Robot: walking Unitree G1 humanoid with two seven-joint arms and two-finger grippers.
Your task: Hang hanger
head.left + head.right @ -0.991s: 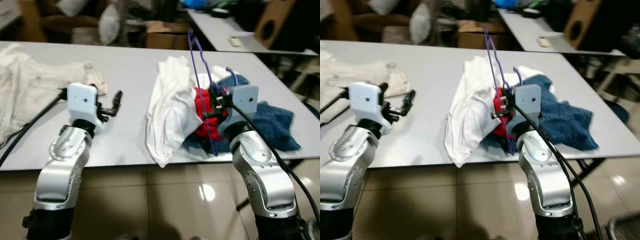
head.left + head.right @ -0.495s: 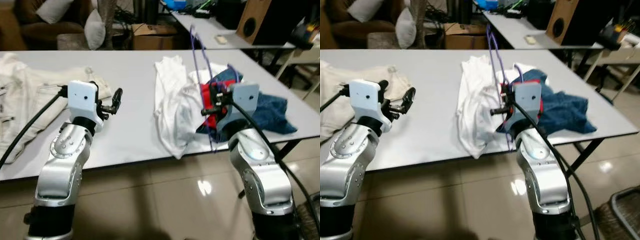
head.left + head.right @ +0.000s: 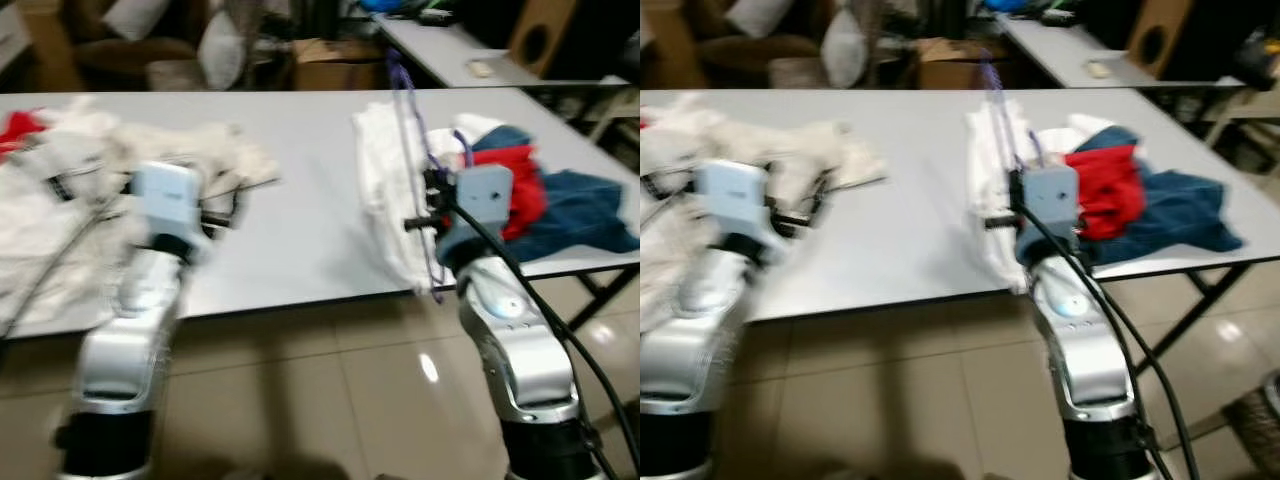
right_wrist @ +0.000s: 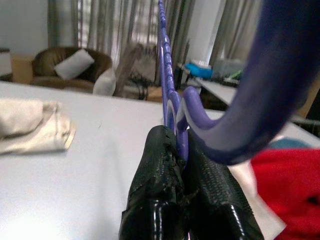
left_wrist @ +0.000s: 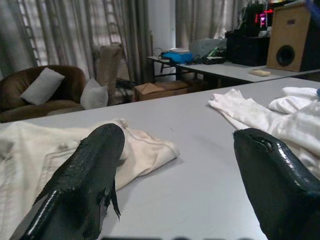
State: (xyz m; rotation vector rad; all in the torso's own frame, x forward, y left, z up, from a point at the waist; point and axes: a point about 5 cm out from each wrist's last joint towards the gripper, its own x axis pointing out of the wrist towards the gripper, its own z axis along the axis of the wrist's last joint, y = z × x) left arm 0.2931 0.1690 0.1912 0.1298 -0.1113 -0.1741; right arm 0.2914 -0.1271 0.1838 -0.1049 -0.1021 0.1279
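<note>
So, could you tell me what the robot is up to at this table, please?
The right gripper has its jaws shut on a purple hanger, holding it upright over the near edge of the grey table. Beside it lie a white garment, a red one and a blue one. The left gripper is open and holds nothing, above the table near a cream garment. The hanger is not hung yet.

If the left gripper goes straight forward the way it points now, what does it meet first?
Probably nothing soon. The left gripper, fingers open, points over bare table between the cream garment and the white shirt; depth is unclear.
</note>
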